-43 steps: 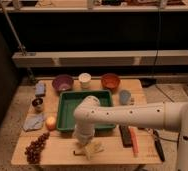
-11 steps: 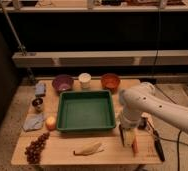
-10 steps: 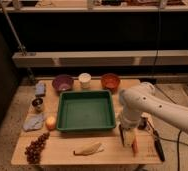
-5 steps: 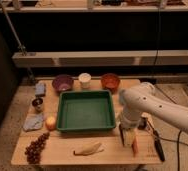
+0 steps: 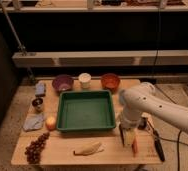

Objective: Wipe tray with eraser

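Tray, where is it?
The tray sits centre of the camera view, before the purple bowl and orange bowl; the gripper hangs open by its near right corner.

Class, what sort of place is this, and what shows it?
Likely a robot test lab: wooden table set with a green tray, bowls and grapes; the gripper hangs low right of the tray.

One raised camera looks down across the table (image 5: 112,150) from its near side, moderately close; the gripper (image 5: 128,137) hangs lower right, the tray (image 5: 85,111) just left of it.
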Robot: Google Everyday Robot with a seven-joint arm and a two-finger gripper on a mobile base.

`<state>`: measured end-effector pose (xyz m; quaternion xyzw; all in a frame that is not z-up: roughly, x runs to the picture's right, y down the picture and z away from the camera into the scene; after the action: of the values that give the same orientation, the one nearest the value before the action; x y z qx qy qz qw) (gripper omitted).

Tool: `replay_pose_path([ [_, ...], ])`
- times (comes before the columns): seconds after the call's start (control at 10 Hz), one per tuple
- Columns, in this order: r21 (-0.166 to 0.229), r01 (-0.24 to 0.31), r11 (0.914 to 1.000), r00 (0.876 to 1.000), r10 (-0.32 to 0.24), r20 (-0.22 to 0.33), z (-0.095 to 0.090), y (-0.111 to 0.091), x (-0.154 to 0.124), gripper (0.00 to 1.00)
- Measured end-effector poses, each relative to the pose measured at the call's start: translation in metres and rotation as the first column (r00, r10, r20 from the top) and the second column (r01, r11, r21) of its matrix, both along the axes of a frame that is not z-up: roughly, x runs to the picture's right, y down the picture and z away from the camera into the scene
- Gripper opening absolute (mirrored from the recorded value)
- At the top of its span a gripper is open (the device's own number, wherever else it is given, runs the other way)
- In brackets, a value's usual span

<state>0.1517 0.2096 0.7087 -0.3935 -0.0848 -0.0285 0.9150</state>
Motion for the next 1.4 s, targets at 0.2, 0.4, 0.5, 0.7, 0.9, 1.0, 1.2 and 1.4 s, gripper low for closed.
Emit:
replay_pose_path([
  [0.2, 0.0, 0.0, 1.0, 1.0, 0.0, 0.0, 0.0, 0.0, 0.0, 0.8],
  [0.4, -0.003, -0.009, 1.0, 1.0, 0.009, 0.001, -0.001, 0.001, 0.0, 0.8],
  [0.5, 0.002, -0.045, 0.999, 0.999, 0.045, -0.004, -0.003, -0.001, 0.0, 0.8],
  [0.7, 0.007, -0.21, 0.9776, 0.975, 0.21, -0.067, -0.007, -0.005, 0.001, 0.8],
  [0.9, 0.007, -0.312, 0.9499, 0.946, 0.312, -0.084, -0.003, -0.002, -0.003, 0.8],
  [1.0, 0.003, -0.337, 0.9414, 0.938, 0.336, -0.085, 0.001, 0.0, -0.006, 0.8],
  [1.2, -0.011, -0.342, 0.9397, 0.935, 0.339, -0.102, 0.01, 0.007, -0.014, 0.8],
  [1.4, -0.023, -0.354, 0.9349, 0.925, 0.347, -0.153, 0.025, 0.017, -0.011, 0.8],
])
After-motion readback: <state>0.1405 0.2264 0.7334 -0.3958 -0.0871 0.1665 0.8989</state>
